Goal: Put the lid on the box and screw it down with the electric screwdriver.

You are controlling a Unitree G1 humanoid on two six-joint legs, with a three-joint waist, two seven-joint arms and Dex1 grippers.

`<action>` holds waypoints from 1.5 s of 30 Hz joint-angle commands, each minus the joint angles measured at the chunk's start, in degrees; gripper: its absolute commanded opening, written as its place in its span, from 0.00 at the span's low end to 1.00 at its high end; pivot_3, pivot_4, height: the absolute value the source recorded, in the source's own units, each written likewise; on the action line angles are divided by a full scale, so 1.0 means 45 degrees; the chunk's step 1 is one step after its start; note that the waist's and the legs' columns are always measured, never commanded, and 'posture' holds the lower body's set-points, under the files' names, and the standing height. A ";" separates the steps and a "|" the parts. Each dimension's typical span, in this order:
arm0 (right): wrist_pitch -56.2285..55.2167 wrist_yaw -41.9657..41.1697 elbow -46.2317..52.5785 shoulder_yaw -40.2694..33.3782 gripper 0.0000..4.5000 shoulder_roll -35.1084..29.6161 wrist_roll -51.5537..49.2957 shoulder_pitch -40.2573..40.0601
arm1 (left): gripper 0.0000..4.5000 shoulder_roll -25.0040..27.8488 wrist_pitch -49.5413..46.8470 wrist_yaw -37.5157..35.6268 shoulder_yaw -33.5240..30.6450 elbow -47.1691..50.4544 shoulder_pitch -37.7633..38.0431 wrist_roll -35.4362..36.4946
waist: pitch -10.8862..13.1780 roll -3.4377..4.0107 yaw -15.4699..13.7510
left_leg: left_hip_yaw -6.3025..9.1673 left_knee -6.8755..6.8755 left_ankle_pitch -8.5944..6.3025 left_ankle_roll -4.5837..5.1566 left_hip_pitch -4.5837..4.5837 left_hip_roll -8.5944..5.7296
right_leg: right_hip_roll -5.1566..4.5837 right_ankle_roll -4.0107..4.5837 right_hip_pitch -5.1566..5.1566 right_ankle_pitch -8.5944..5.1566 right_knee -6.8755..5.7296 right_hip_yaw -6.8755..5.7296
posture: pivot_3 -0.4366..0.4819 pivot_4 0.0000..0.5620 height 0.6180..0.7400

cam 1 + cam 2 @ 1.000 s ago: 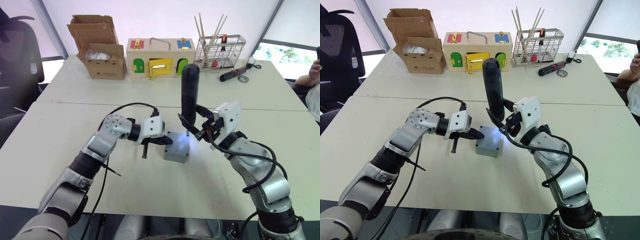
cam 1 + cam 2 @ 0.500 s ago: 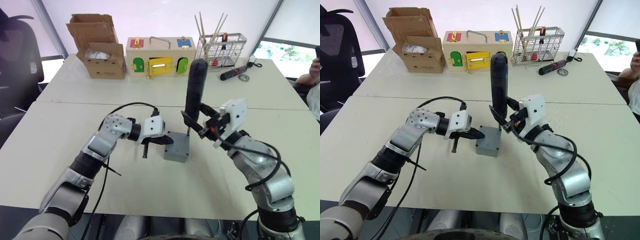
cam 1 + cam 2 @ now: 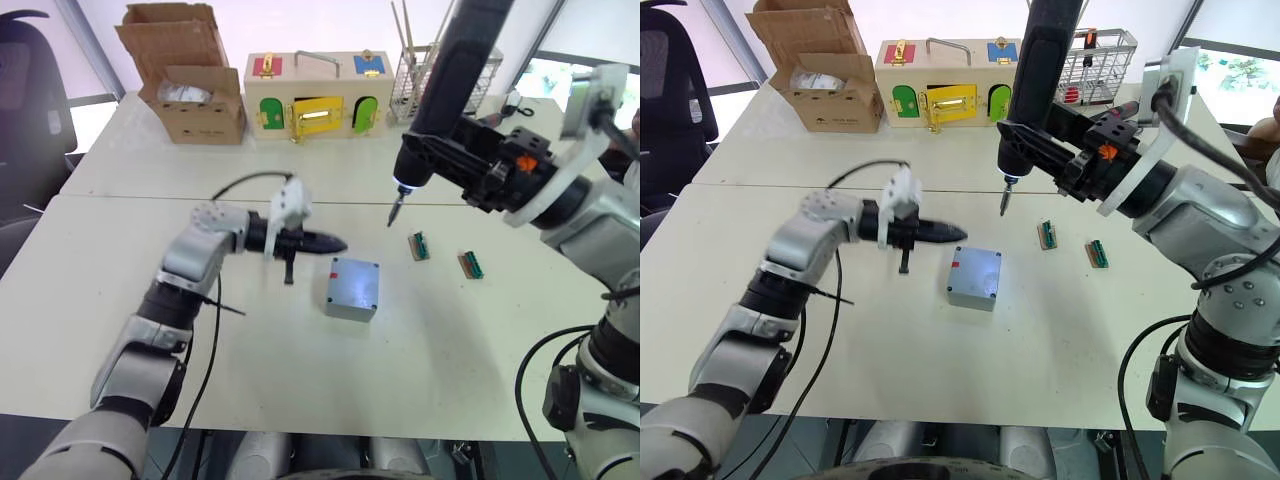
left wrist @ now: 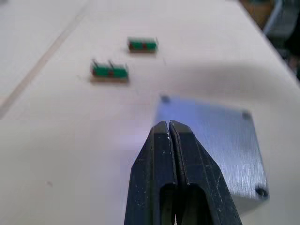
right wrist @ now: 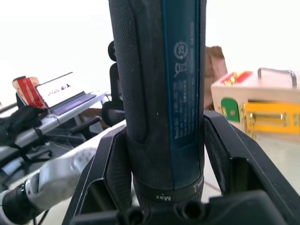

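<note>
The grey box stands mid-table with the lid lying flat on top; a small red mark shows near the lid's left edge. My left gripper is shut and empty, its tip just off the box's far-left corner, apart from it. My right gripper is shut on the electric screwdriver, a thick black tool with a bluish label. The tool hangs tilted high above the table, and its metal bit points down behind and to the right of the box.
Two small green connector blocks lie right of the box. At the table's far side stand a cardboard box, a wooden box with coloured doors and a wire rack. A black chair is far left.
My right arm lifted the screwdriver off the box, up and back to the right. My left gripper drew away from the box's side. The head camera shifted too.
</note>
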State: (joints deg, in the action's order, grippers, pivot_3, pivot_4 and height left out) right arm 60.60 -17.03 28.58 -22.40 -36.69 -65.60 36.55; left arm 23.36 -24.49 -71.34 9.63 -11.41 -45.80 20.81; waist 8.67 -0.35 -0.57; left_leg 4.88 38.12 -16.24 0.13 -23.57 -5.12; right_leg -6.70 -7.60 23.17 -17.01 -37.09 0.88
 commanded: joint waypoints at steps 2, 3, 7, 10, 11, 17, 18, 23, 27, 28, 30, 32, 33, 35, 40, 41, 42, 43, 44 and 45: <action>0.1836 0.1257 -0.1991 -0.1086 0.44 -0.2096 -0.1466 0.0775 | 0.00 -0.0196 -0.0576 0.0273 -0.0607 0.1210 -0.0381 0.0924 | 0.0010 0.0003 -0.0051 | -0.0008 0.0001 0.0001 0.0001 0.0000 -0.0011 | -0.0012 0.0000 0.0000 0.0000 -0.0002 -0.0002 | 0.48 0.27 1.00; 0.2387 0.1004 -0.2670 -0.0922 0.44 -0.3426 -0.0712 0.0704 | 0.00 -0.0173 -0.0484 0.0072 -0.0416 0.1608 -0.0347 0.0951 | 0.0015 0.0005 -0.0057 | -0.0007 0.0001 0.0001 0.0002 -0.0001 -0.0012 | -0.0014 0.0000 -0.0005 0.0000 0.0003 -0.0002 | 0.48 0.27 1.00; 0.4728 -0.0672 -0.4952 -0.0358 0.44 -0.6903 -0.0108 0.0135 | 0.00 -0.0296 0.0092 -0.0361 0.0447 0.2637 -0.0052 0.0699 | 0.0054 0.0032 -0.0051 | -0.0010 0.0005 0.0007 0.0023 -0.0060 -0.0033 | -0.0016 0.0001 0.0029 0.0000 0.0026 -0.0007 | 0.48 0.27 1.00; 0.5532 -0.2824 -0.5710 0.1195 0.44 -0.9302 0.0843 -0.1572 | 0.00 -0.0293 0.0968 -0.0367 0.1353 0.3238 0.0464 -0.0049 | 0.0072 0.0057 0.0034 | -0.0052 -0.0002 0.0005 0.0028 -0.0060 -0.0013 | -0.0023 0.0001 0.0038 0.0000 0.0032 -0.0005 | 0.48 0.27 1.00; 0.5382 -0.3679 -0.5812 0.1629 0.44 -0.9928 0.1159 -0.2282 | 0.00 -0.0175 0.1366 -0.0382 0.1691 0.3399 0.0689 -0.0419 | 0.0073 0.0058 0.0041 | -0.0059 -0.0009 0.0004 0.0029 -0.0055 -0.0004 | -0.0021 0.0000 0.0040 0.0000 0.0038 -0.0009 | 0.48 0.27 1.00; 0.4767 -0.4809 -0.7747 0.3039 0.44 -0.9623 0.2851 -0.2528 | 0.00 0.0231 0.2268 -0.0116 0.2273 0.3851 0.1396 -0.1306 | 0.0114 0.0119 0.0286 | -0.0104 0.0006 -0.0009 0.0108 -0.0028 0.0010 | -0.0013 -0.0002 0.0046 0.0000 -0.0005 0.0007 | 0.48 0.27 1.00; 0.4777 -0.4750 -0.8041 0.3229 0.44 -0.9374 0.3141 -0.2438 | 0.00 0.0258 0.2288 -0.0014 0.2292 0.3902 0.1484 -0.1401 | 0.0117 0.0115 0.0306 | -0.0104 0.0010 -0.0008 0.0107 -0.0026 0.0009 | -0.0013 -0.0002 0.0045 0.0001 -0.0014 0.0008 | 0.48 0.27 1.00; 0.5368 -0.4693 -0.8965 0.3786 0.44 -0.8645 0.4130 -0.2005 | 0.00 0.0383 0.2021 0.0433 0.2242 0.4352 0.2000 -0.1486 | 0.0118 0.0149 0.0210 | -0.0091 0.0000 0.0033 0.0036 -0.0013 0.0005 | -0.0009 -0.0005 0.0042 0.0000 -0.0017 0.0001 | 0.48 0.27 1.00; 0.5213 -0.4622 -0.9313 0.4086 0.44 -0.8074 0.4934 -0.1603 | 0.00 0.0612 0.1751 0.0697 0.2084 0.4651 0.2316 -0.1406 | 0.0124 0.0141 0.0170 | -0.0097 -0.0001 0.0034 0.0033 -0.0020 -0.0006 | -0.0017 -0.0004 0.0042 0.0000 0.0000 0.0001 | 0.48 0.27 1.00; 0.5219 -0.4590 -0.9336 0.4092 0.44 -0.7951 0.5085 -0.1578 | 0.00 0.0645 0.1716 0.0750 0.2080 0.4670 0.2335 -0.1404 | 0.0123 0.0141 0.0141 | -0.0101 0.0005 0.0034 0.0033 -0.0022 -0.0011 | -0.0021 -0.0004 0.0041 0.0000 0.0001 0.0003 | 0.48 0.27 1.00; 0.5114 -0.4644 -0.9153 0.4168 0.44 -0.7836 0.5383 -0.1831 | 0.00 0.0685 0.1667 0.0840 0.2091 0.4672 0.2355 -0.1406 | 0.0123 0.0142 0.0056 | -0.0102 0.0017 0.0034 0.0032 -0.0022 -0.0012 | -0.0019 -0.0004 0.0037 0.0000 -0.0001 0.0004 | 0.48 0.27 1.00; 0.5128 -0.4688 -0.8983 0.4101 0.44 -0.7700 0.5546 -0.2128 | 0.00 0.0716 0.1662 0.0874 0.2115 0.4664 0.2383 -0.1415 | 0.0123 0.0142 -0.0025 | -0.0101 0.0022 0.0034 0.0032 -0.0022 -0.0012 | -0.0017 -0.0004 0.0036 0.0000 -0.0006 0.0004 | 0.48 0.27 1.00; 0.5138 -0.4675 -0.8906 0.4062 0.44 -0.7616 0.5631 -0.2282 | 0.00 0.0740 0.1683 0.0877 0.2133 0.4649 0.2403 -0.1434 | 0.0123 0.0142 -0.0037 | -0.0102 0.0023 0.0035 0.0032 -0.0022 -0.0012 | -0.0017 -0.0004 0.0037 0.0000 -0.0007 0.0004 | 0.48 0.27 1.00; 0.4965 -0.4614 -0.8750 0.4059 0.53 -0.7502 0.5892 -0.2569 | 0.00 0.0784 0.1703 0.0885 0.2160 0.4617 0.2410 -0.1460 | 0.0123 0.0142 -0.0056 | -0.0100 0.0023 0.0035 0.0031 -0.0021 -0.0012 | -0.0017 -0.0004 0.0036 0.0000 -0.0008 0.0003 | 0.48 0.27 1.00; 0.4538 -0.4640 -0.8359 0.4034 0.88 -0.7390 0.6380 -0.2994 | 0.00 0.0889 0.1740 0.0930 0.2106 0.4423 0.2370 -0.1482 | 0.0121 0.0135 -0.0056 | -0.0098 0.0026 0.0035 0.0030 -0.0021 -0.0012 | -0.0017 -0.0004 0.0030 0.0000 -0.0008 -0.0001 | 0.48 0.27 1.00; 0.4494 -0.4631 -0.8241 0.4000 0.94 -0.7399 0.6443 -0.3059 | 0.00 0.0912 0.1742 0.0955 0.2068 0.4355 0.2365 -0.1493 | 0.0121 0.0134 -0.0056 | -0.0096 0.0030 0.0036 0.0030 -0.0019 -0.0012 | -0.0017 -0.0004 0.0022 0.0000 -0.0007 -0.0003 | 0.48 0.27 1.00; 0.4378 -0.4685 -0.8124 0.3984 1.00 -0.7441 0.6502 -0.3139 | 0.00 0.0936 0.1740 0.0981 0.2025 0.4289 0.2361 -0.1498 | 0.0120 0.0134 -0.0057 | -0.0094 0.0030 0.0036 0.0030 -0.0018 -0.0012 | -0.0016 -0.0005 0.0020 0.0000 -0.0007 -0.0004 | 0.48 0.27 1.00; 0.4312 -0.4721 -0.8053 0.3970 1.00 -0.7463 0.6550 -0.3175 | 0.00 0.0955 0.1737 0.0993 0.1995 0.4240 0.2347 -0.1495 | 0.0120 0.0132 -0.0056 | -0.0094 0.0032 0.0035 0.0030 -0.0016 -0.0012 | -0.0016 -0.0004 0.0017 0.0000 -0.0007 -0.0004 | 0.48 0.27 1.00; 0.4082 -0.4847 -0.7906 0.3910 1.00 -0.7633 0.6628 -0.3192 | 0.00 0.0984 0.1808 0.1123 0.1836 0.4074 0.2328 -0.1522 | 0.0120 0.0132 -0.0055 | -0.0094 0.0033 0.0036 0.0030 -0.0014 -0.0012 | -0.0016 -0.0004 0.0014 0.0000 -0.0007 -0.0005 | 0.48 0.27 1.00; 0.3802 -0.4884 -0.7833 0.3764 1.00 -0.7749 0.6761 -0.3111 | 0.00 0.0979 0.1761 0.1314 0.1632 0.3896 0.2285 -0.1495 | 0.0121 0.0132 -0.0047 | -0.0094 0.0033 0.0036 0.0030 -0.0014 -0.0012 | -0.0016 -0.0005 0.0014 0.0000 -0.0008 -0.0005 | 0.48 0.27 1.00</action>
State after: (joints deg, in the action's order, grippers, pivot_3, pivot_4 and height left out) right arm 79.54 -38.96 -7.48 -3.53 -69.85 -37.11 22.36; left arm 27.30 -17.02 -66.68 19.45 6.35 -34.56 14.16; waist 9.21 0.24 -0.78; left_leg 4.46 38.27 -16.08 0.27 -23.63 -5.18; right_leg -6.77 -7.62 23.23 -17.01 -37.12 0.86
